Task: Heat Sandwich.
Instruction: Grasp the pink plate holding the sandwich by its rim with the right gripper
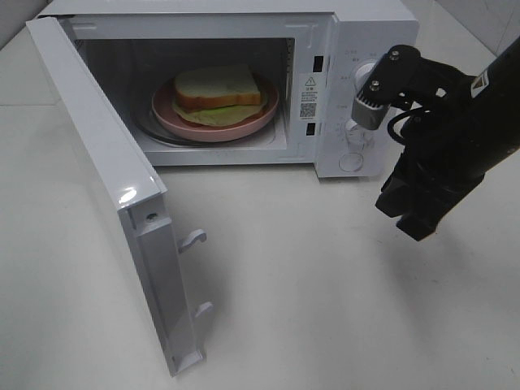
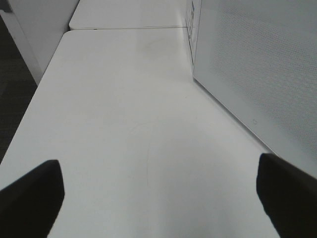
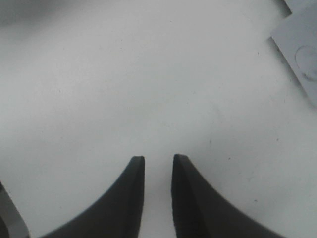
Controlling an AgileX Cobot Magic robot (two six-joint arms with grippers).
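Note:
The sandwich, white bread with a brown crust over a pale green leaf, lies on a round pink plate inside the white microwave. The microwave door stands swung wide to the left. My right gripper hangs over the table, in front of and to the right of the control panel. In the right wrist view the right gripper shows a narrow gap with nothing in it. My left gripper is wide open and empty over the table, with the door beside it.
Knobs sit on the microwave's panel close to my right arm's wrist. The open door juts toward the front edge, its latch hooks sticking out. A pale corner shows in the right wrist view. Dark floor lies past the table edge.

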